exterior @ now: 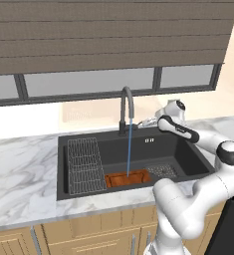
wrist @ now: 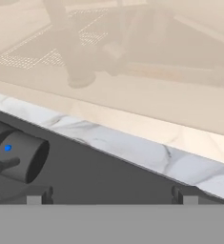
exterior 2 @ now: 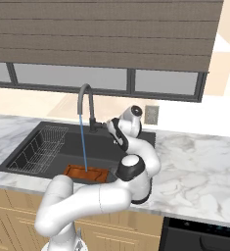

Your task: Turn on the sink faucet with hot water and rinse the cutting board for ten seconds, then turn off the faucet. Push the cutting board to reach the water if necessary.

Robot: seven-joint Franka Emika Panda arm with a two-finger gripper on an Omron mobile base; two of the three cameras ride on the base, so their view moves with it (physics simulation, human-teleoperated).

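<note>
One thin stream of water is seen falling from the sink faucet onto the cutting board, which lies on the sink floor beside the wire rack. The gripper is held open just beside the faucet base; rinsing is best timed with it kept clear of the lever.

The cutting board lies in the sink (under the water).
</note>
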